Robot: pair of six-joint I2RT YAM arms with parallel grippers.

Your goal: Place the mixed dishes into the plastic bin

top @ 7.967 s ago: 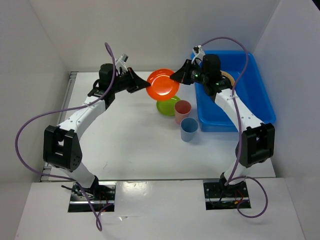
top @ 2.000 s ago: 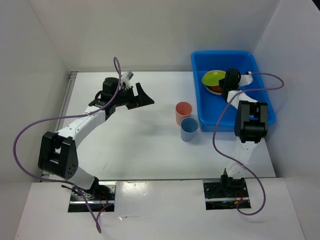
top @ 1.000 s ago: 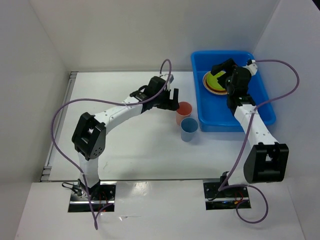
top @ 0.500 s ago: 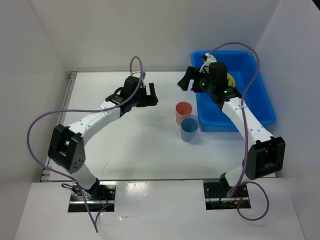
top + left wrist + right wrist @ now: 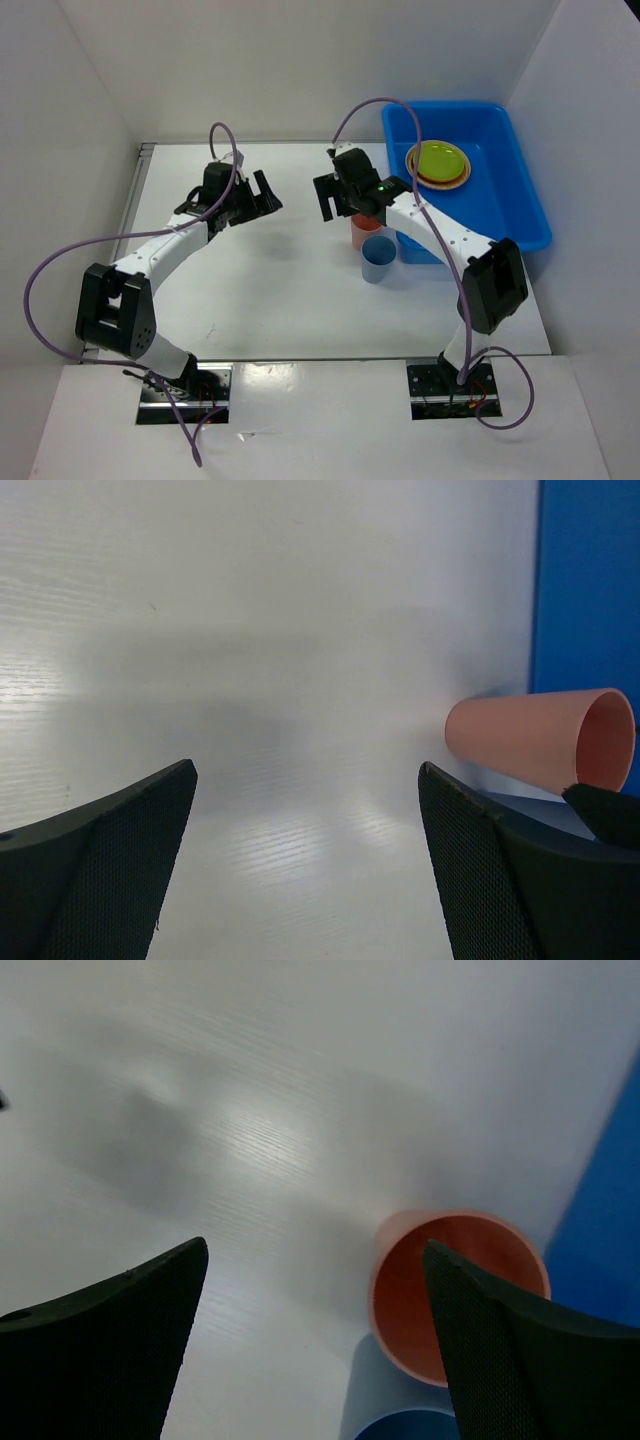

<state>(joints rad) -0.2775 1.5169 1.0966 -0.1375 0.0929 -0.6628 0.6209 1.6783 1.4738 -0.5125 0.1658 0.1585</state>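
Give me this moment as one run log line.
left claw: open, empty | right claw: open, empty, near pink cup | plastic bin: lime plate atop stack | table: pink cup, blue cup upright

The top camera looks down from behind the arm bases over the whole desk. The left wrist camera skims low across it toward the bin; the right wrist camera looks steeply down, close. All share the pink cup.
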